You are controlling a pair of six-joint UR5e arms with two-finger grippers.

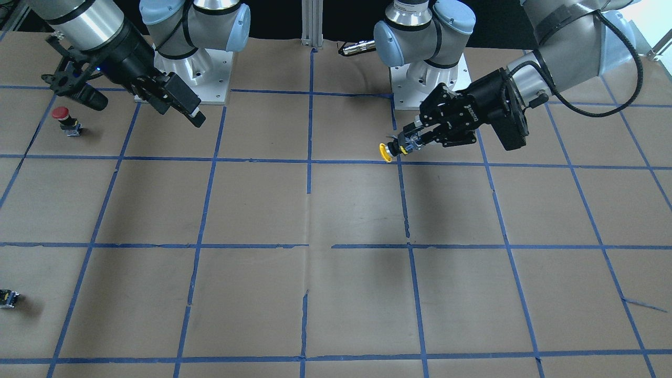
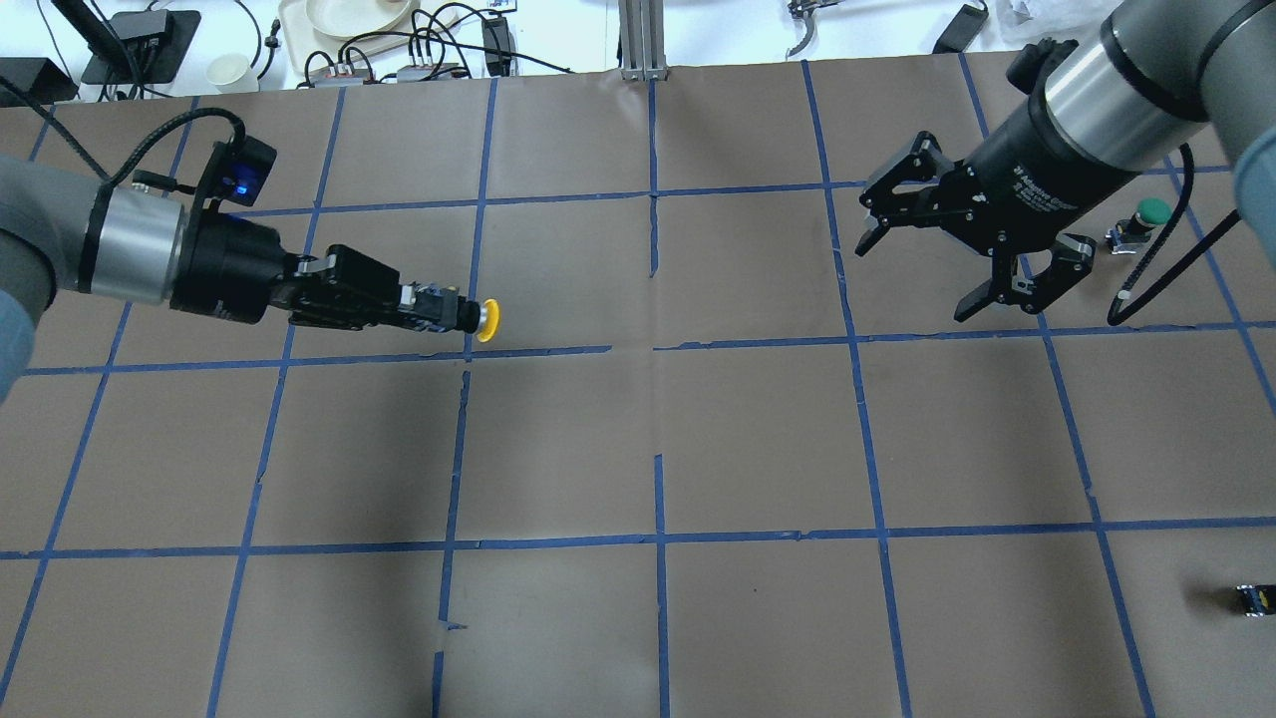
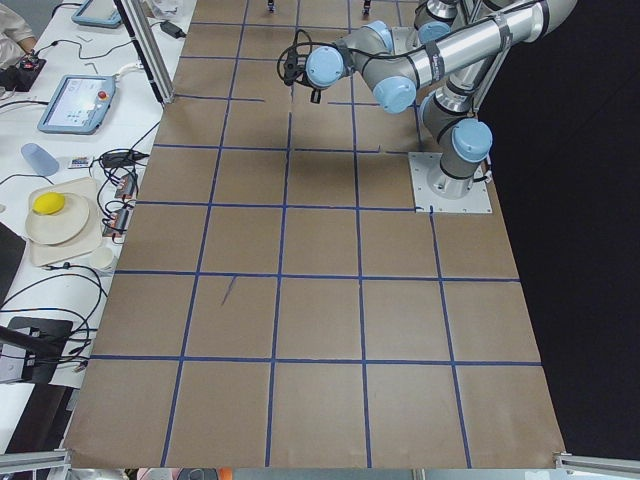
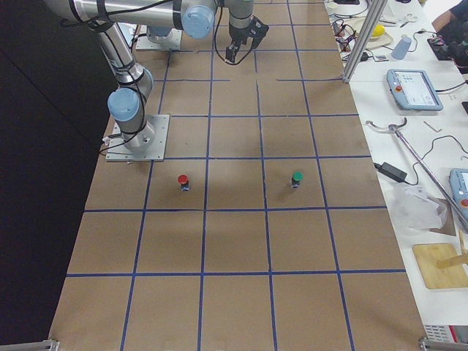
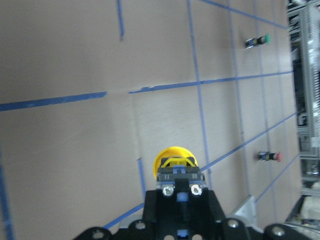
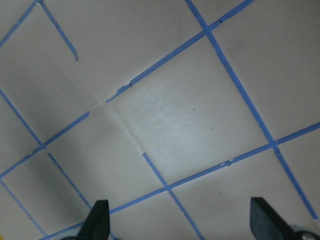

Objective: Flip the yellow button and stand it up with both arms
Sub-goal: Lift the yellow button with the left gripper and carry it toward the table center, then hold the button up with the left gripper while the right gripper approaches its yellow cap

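Yellow button [image 2: 485, 320], pinched seemingly shallowly by our left gripper [image 2: 431, 305], could slip as our wide-open right gripper [image 2: 912, 279] takes it.

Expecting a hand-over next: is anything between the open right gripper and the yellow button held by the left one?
Nothing visible. Only open space over bare table lies between the yellow button, shut in the left gripper, and the right gripper. The green button stands beyond the right gripper, off that path.
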